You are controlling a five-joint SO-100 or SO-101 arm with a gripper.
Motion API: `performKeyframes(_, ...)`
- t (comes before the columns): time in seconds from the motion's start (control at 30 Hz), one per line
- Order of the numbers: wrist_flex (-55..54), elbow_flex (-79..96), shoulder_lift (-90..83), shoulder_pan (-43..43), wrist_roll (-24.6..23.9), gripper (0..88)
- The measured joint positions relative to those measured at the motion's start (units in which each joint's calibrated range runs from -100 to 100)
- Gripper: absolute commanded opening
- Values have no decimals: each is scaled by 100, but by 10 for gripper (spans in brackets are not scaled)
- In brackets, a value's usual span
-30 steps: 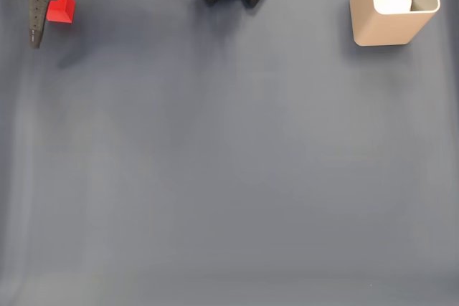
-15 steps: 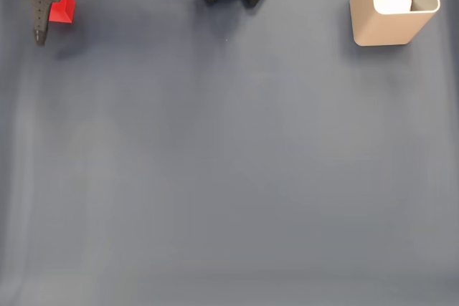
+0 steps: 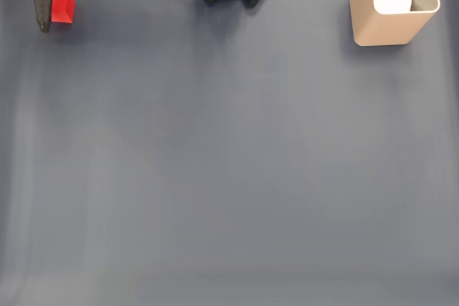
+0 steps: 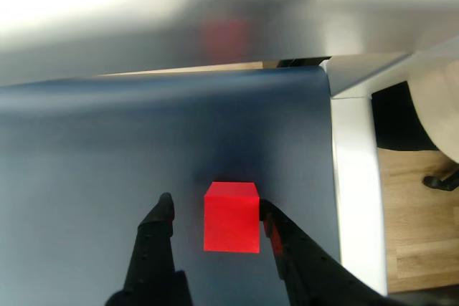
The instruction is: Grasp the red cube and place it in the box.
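**At the mat's far left corner: gripper around the cube**

Seen from the wrist view, the gripper (image 4: 214, 209) stands parted with the red cube (image 4: 231, 217) between its fingers; one finger (image 4: 269, 223) meets the cube's side, the other stands just apart. In the fixed view, the box (image 3: 391, 6) stands upright at the opposite top corner, well apart from the cube (image 3: 63, 8), on the dark mat (image 3: 229, 163).

Dark blue mat (image 3: 229, 163) — wooden floor (image 4: 416, 213) beyond its edge.
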Motion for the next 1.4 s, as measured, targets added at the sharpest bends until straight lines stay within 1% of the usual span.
performKeyframes(0.5, -57, 783, -660, 0, -5, 267)
performKeyframes(0.8, -552, 1011, -669, -113, -303, 268)
performKeyframes(0.97, -658, 1011, -678, -150, -386, 272)
performKeyframes(1.13, -731, 1011, -687, -180, -357, 270)
performKeyframes(1.2, -739, 1020, -713, -180, -435, 266)
performKeyframes(1.3, -739, 1120, -767, -180, -435, 236)
performKeyframes(1.4, -739, 1129, -794, -180, -425, 170)
